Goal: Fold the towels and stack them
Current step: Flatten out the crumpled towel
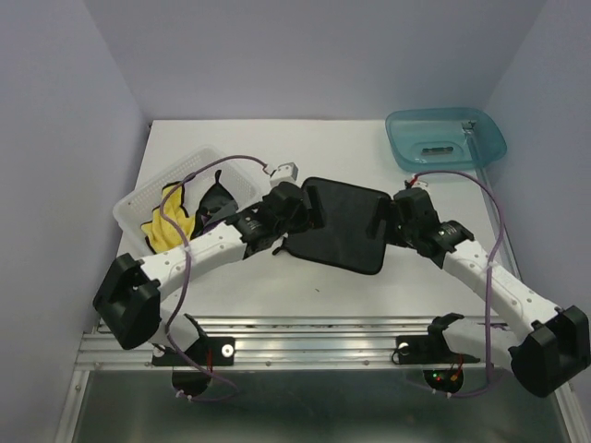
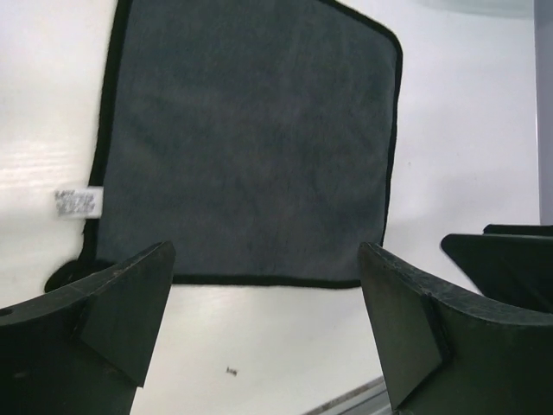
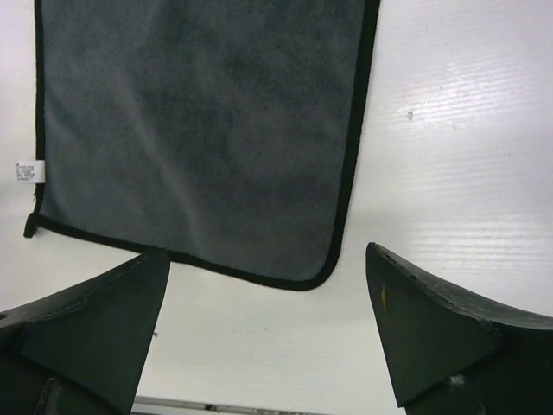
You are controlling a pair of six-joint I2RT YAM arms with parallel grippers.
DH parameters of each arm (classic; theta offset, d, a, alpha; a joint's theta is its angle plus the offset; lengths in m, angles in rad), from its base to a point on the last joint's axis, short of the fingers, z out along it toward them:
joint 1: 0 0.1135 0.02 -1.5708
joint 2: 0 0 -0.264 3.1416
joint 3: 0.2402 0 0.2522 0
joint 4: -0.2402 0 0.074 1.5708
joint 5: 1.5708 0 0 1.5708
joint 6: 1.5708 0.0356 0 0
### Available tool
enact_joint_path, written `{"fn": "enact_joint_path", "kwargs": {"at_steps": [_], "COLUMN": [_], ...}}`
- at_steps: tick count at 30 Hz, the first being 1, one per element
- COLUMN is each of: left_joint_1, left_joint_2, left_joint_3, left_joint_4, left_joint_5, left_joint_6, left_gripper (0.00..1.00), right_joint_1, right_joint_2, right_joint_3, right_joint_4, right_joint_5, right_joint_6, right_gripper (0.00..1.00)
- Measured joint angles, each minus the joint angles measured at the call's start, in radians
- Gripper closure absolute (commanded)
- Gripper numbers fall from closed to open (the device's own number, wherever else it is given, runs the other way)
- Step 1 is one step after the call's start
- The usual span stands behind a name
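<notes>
**Mia:** What is the left claw (image 2: 268,294) doing?

**Ben:** Its 2 fingers are spread wide apart. Nothing is held between them. It sits at the 9 o'clock side of the grey towel (image 1: 342,226).

**Mia:** And the right claw (image 3: 268,294)?

**Ben:** That one is spread wide too, with nothing in it. It sits at the 3 o'clock side of the same towel. So the towel is between the 2 claws.

**Mia:** Do the claws touch the towel?

**Ben:** No. They are up above its edges.

**Mia:** How does the towel lie?

**Ben:** It lies flat and spread out in the middle of the white tabletop (image 1: 277,148). It has a black border all around. A little white tag (image 2: 74,202) sticks out at 1 corner.

**Mia:** What is farther out?

**Ben:** A white basket (image 1: 199,157) stands at 9 o'clock from the towel, past the left claw. A yellow towel (image 1: 168,221) and a black towel (image 1: 217,198) are bunched up inside it. A blue-green tray (image 1: 406,120) stands at 1 o'clock from the grey towel, by the far right corner of the tabletop. It is well apart from the towel.
</notes>
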Motion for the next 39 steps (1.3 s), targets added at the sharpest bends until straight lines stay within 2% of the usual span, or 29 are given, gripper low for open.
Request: {"fn": "enact_joint_path", "kwargs": {"at_steps": [5, 8, 12, 17, 22, 31, 35, 39], "left_joint_1": [0.014, 0.047, 0.082, 0.088, 0.084, 0.049, 0.038, 0.048], "left_joint_2": [0.229, 0.349, 0.42, 0.415, 0.351, 0.292, 0.285, 0.285], "left_joint_3": [0.15, 0.183, 0.171, 0.077, -0.04, -0.122, -0.074, 0.09], "left_joint_4": [0.029, 0.029, 0.027, 0.062, 0.157, 0.223, 0.121, 0.003], "left_joint_5": [-0.005, 0.027, 0.054, 0.101, 0.174, 0.242, 0.208, 0.124], "left_joint_6": [0.069, 0.102, 0.119, 0.114, 0.087, 0.027, 0.041, 0.105], "left_gripper": [0.01, 0.01, 0.01, 0.01, 0.01, 0.01, 0.01, 0.01], "right_joint_1": [-0.011, -0.055, -0.094, -0.095, -0.095, -0.095, -0.095, -0.1], "right_joint_2": [0.154, 0.256, 0.385, 0.501, 0.518, 0.542, 0.525, 0.491], "right_joint_3": [0.01, 0.01, 0.01, 0.012, 0.014, 0.029, 0.038, 0.091], "right_joint_4": [0.095, 0.169, 0.249, 0.312, 0.368, 0.407, 0.36, 0.283], "right_joint_5": [0.023, -0.008, -0.071, -0.132, -0.16, -0.198, -0.145, -0.09], "right_joint_6": [0.005, 0.008, 0.006, 0.0, 0.0, 0.0, -0.003, -0.03], "right_gripper": [0.0, 0.0, 0.0, 0.0, 0.0, 0.0, 0.0, 0.0]}}
